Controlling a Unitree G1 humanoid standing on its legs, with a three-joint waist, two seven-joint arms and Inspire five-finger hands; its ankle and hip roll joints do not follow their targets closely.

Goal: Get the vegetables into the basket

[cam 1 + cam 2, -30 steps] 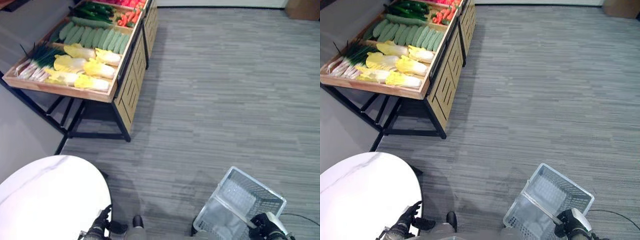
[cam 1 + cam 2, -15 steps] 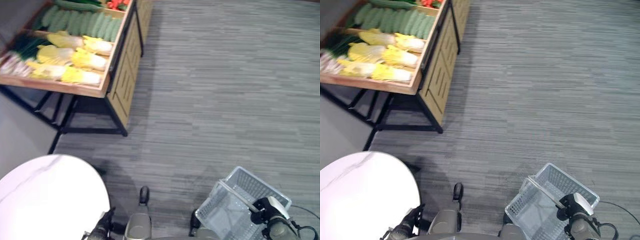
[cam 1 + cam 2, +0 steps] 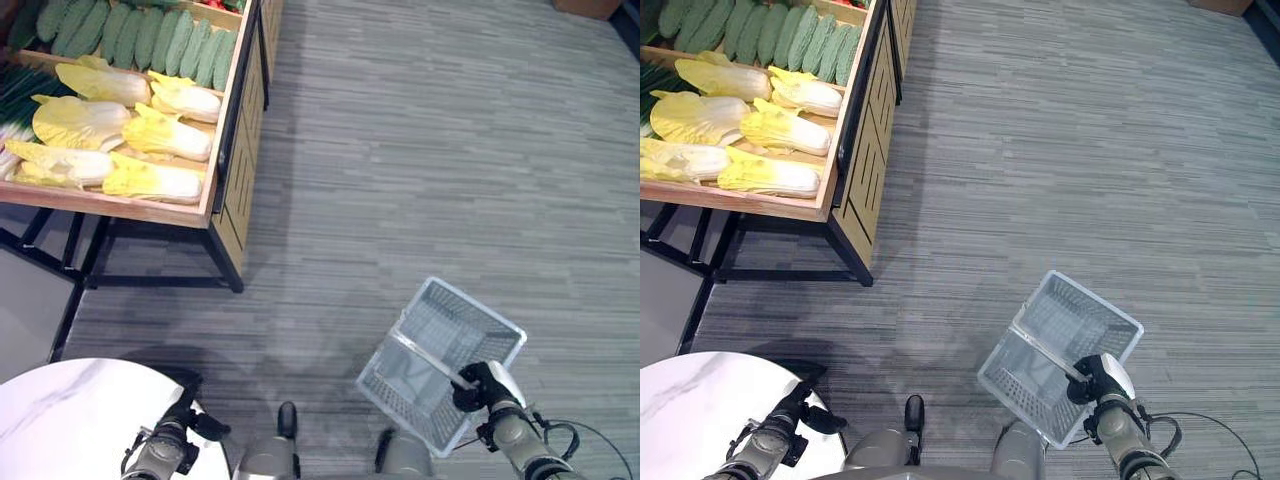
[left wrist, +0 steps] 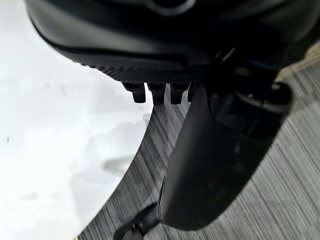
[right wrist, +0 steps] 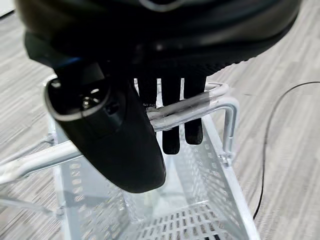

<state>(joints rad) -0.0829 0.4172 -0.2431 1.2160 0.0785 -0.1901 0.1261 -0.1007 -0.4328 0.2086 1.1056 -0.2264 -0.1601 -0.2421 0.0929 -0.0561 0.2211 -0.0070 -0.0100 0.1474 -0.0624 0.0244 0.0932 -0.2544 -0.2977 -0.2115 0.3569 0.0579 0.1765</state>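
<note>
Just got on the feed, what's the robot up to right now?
The robot's right hand carries a pale grey plastic basket by its handle, fingers curled round the bar. The basket looks empty. The left hand hangs idle beside a round white table. The wooden produce stand, with napa cabbages and green cucumbers, is ahead to the robot's left across the grey floor. No vegetable is in either hand.
</note>
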